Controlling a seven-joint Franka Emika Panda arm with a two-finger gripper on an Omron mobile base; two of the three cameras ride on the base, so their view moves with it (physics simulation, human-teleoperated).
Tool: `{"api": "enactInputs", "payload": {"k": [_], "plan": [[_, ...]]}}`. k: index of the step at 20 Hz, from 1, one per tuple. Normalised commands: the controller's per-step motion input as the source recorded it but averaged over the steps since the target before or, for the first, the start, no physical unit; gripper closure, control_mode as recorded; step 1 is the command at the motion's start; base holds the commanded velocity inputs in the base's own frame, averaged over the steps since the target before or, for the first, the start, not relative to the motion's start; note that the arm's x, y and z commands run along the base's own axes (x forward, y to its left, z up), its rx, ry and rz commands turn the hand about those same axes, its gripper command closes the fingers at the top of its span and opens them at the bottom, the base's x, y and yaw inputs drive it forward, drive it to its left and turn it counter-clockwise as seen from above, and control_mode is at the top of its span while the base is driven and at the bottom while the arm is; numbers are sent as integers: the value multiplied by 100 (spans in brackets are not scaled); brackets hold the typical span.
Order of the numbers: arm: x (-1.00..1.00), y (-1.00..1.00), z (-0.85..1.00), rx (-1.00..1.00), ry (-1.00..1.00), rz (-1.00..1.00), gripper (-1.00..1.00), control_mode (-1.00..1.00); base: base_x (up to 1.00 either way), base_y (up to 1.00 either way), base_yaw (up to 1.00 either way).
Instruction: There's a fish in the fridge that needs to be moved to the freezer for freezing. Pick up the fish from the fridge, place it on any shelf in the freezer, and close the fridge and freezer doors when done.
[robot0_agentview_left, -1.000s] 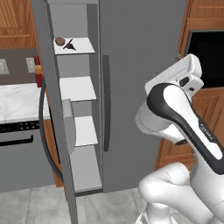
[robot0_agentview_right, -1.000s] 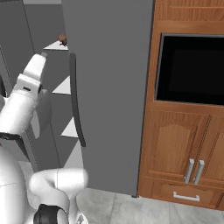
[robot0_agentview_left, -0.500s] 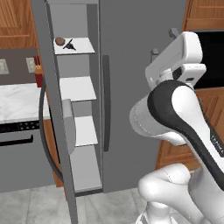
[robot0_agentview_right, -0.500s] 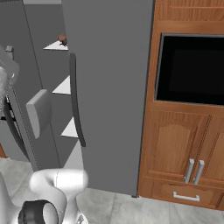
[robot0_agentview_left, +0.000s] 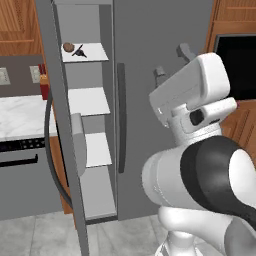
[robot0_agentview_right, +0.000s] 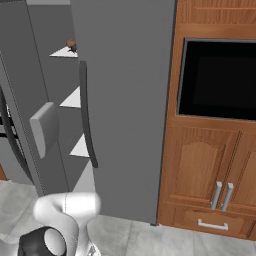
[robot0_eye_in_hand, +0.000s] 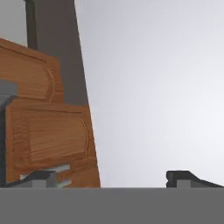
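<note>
The fish (robot0_agentview_left: 79, 52) lies dark and slender on the freezer's top shelf (robot0_agentview_left: 94, 53), right beside a round brown lump (robot0_agentview_left: 68, 47). From the right base view the lump (robot0_agentview_right: 71, 44) shows at that shelf's edge. The freezer door (robot0_agentview_left: 59, 130) stands open and shows edge-on. The wider fridge door (robot0_agentview_left: 160, 35) is shut. My gripper (robot0_agentview_left: 171, 63) is open and empty, held up in front of the fridge door, well right of and below the fish. In the hand view the gripper (robot0_eye_in_hand: 113, 179) faces a blank whitish expanse, with wooden cabinet fronts at the left.
A wooden cabinet wall with a black built-in oven (robot0_agentview_right: 220, 80) and lower cabinet doors (robot0_agentview_right: 200, 170) stands right of the fridge. A marble counter (robot0_agentview_left: 20, 112) over a dark stove front is to the left, behind the open freezer door. The fridge door's handle (robot0_agentview_right: 86, 115) juts out.
The arm has swung round: its forearm has left the right base view and its bulk now fills the lower right of the left base view. The fish and doors have not moved.
</note>
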Motion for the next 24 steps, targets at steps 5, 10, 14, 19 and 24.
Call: {"api": "enactInputs", "payload": {"k": [5,10,14,19,24], "plan": [[-70,17,-47,-83,-35,-24,-100,-100,0,0,0],[-2,49,-50,-86,-24,-47,-100,-100,0,0,0],[4,97,-18,-51,1,-43,-100,-100,0,0,0],[2,-33,55,-4,20,-48,-100,-100,0,0,0],[0,-99,0,-16,1,-61,-100,-100,0,0,0]]}}
